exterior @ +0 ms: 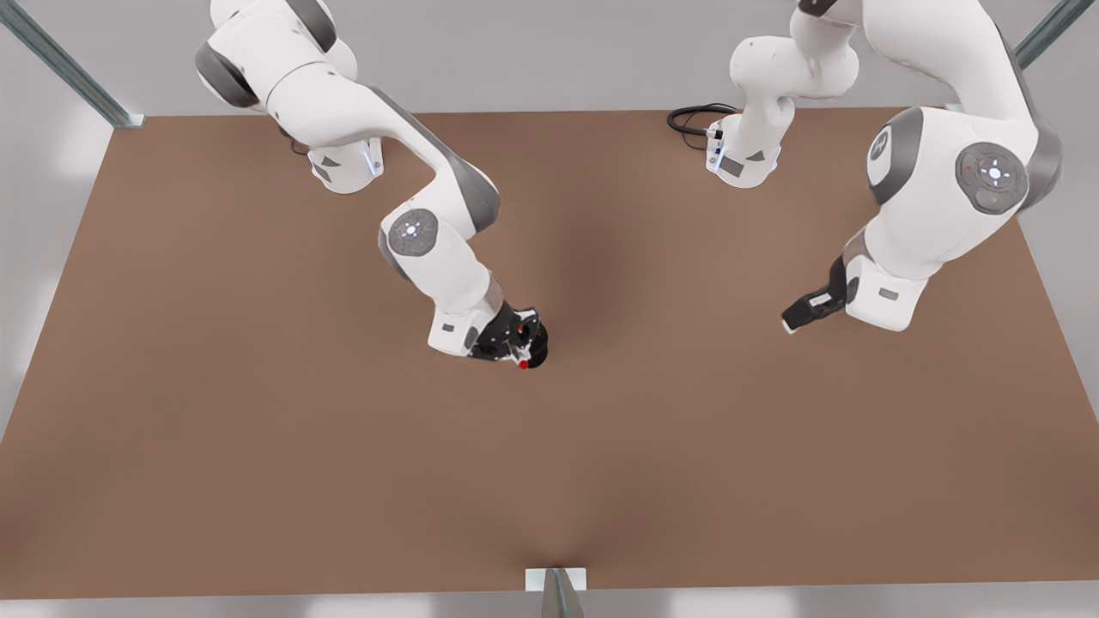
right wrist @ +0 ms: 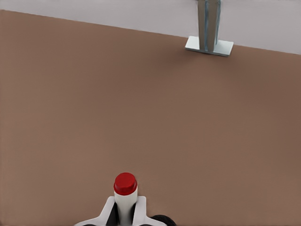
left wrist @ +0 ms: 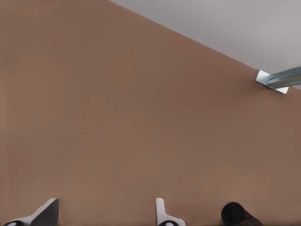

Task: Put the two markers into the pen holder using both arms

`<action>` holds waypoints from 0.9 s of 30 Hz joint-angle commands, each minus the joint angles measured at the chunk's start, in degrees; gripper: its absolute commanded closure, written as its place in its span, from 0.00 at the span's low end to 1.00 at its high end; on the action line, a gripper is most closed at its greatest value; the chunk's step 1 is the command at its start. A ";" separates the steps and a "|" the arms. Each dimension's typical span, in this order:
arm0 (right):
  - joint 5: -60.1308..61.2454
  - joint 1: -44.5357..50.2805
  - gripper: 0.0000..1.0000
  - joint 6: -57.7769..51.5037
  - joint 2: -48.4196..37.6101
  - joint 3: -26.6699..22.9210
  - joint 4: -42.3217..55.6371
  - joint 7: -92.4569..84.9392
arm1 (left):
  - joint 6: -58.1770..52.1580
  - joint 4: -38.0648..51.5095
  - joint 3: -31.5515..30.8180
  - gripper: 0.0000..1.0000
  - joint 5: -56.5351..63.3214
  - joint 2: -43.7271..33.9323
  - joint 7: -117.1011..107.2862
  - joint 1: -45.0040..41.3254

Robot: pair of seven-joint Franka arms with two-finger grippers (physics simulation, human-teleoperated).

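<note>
While tilted, right gripper [exterior: 525, 342] on red marker [right wrist: 125, 190].

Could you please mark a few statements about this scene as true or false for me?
1. The right gripper holds the red-capped marker. True.
2. The left gripper is shut on a marker. False: its fingers stand apart with nothing between them.
3. The pen holder stands at the table's edge on the front view's right. False: it stands near the middle of the table, right at the right gripper.
4. The left gripper hangs over bare table, well apart from the pen holder, on the front view's right. True.
5. The red-capped marker lies flat on the table. False: it is clamped between the right gripper's fingers.
</note>
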 commanded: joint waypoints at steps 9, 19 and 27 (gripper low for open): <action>-0.69 0.51 0.75 2.06 -2.80 0.84 -5.69 14.60 | -4.68 0.04 -1.04 0.00 4.48 2.47 31.64 -0.42; -1.12 0.51 0.73 10.41 -1.92 1.01 -13.51 14.43 | -4.51 0.04 -1.13 0.00 3.95 2.91 31.55 -0.42; -18.78 0.51 0.73 19.11 -1.57 0.75 -14.21 25.23 | -4.51 0.04 -1.13 0.00 3.86 2.91 31.29 -0.51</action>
